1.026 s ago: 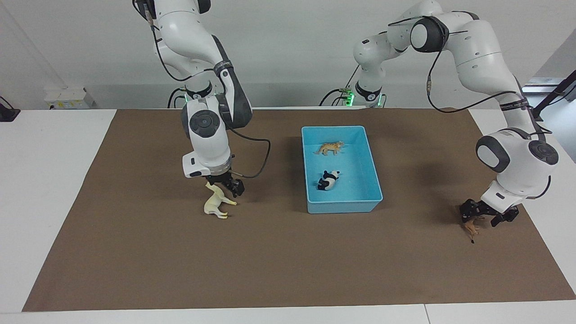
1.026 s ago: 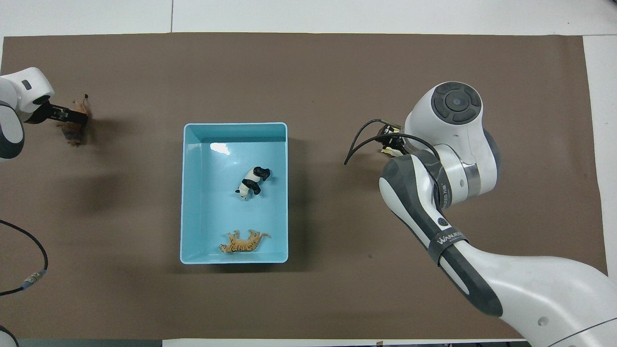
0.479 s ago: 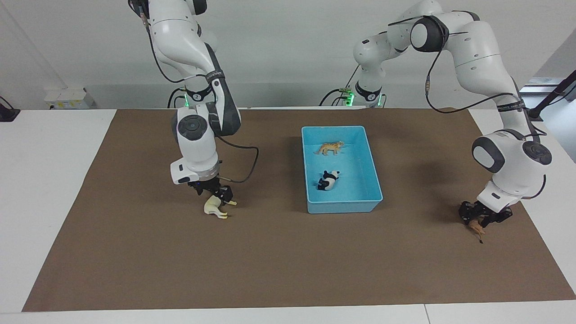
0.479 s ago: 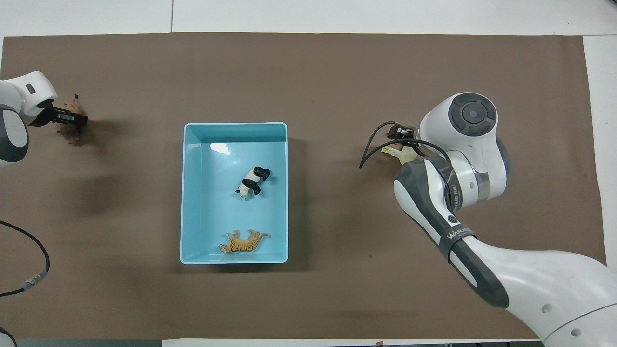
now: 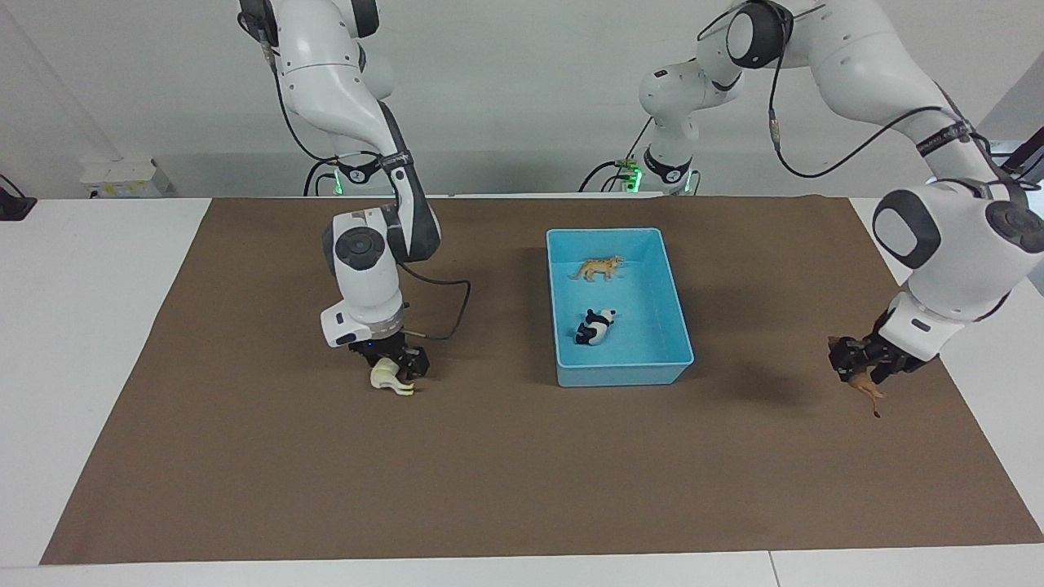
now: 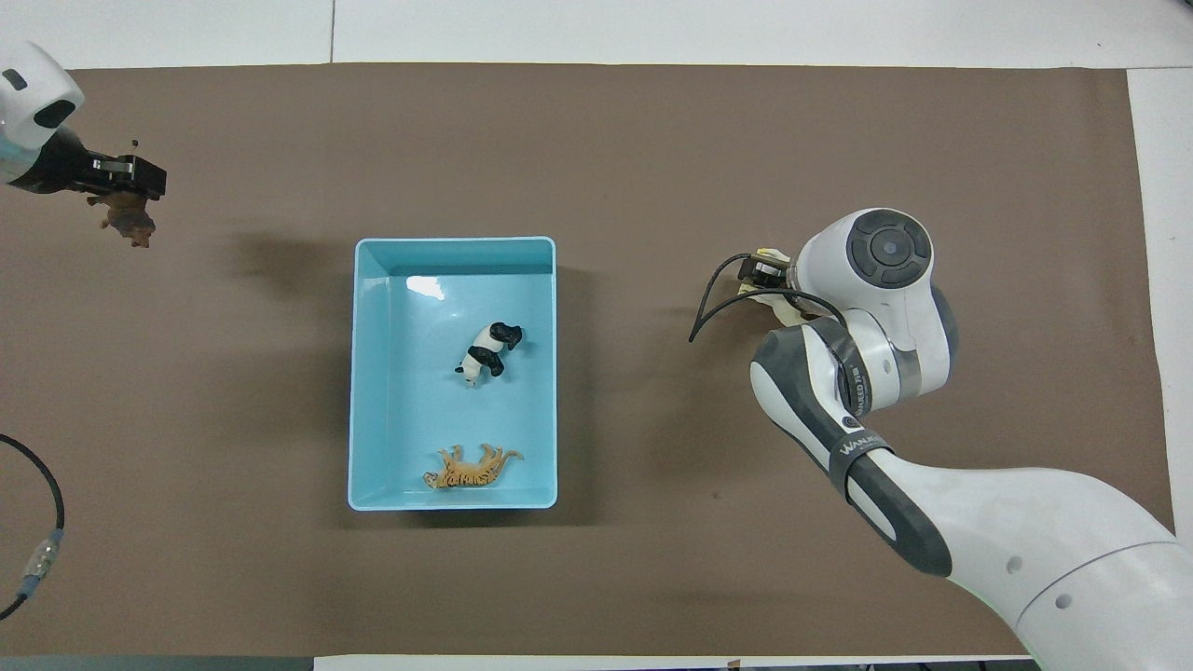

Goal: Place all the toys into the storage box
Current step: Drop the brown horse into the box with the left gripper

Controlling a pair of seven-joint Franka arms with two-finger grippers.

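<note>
Facing view: left gripper (image 5: 863,368) raised over tabletop (image 5: 245,456) mat at left arm's end, pinching brown lion-like toy (image 5: 866,388), which dangles clear of mat. Right gripper (image 5: 390,367) down on cream horse (image 5: 387,378); whether fingers closed, cannot tell. Tiger (image 5: 599,268) and panda (image 5: 596,326) lying inside blue storage box (image 5: 628,373), tiger nearer robots.

A robotics lab: two white arms (image 5: 359,98) bolted by a white table (image 5: 81,326) under brown paper (image 5: 489,473), bare grey wall.
</note>
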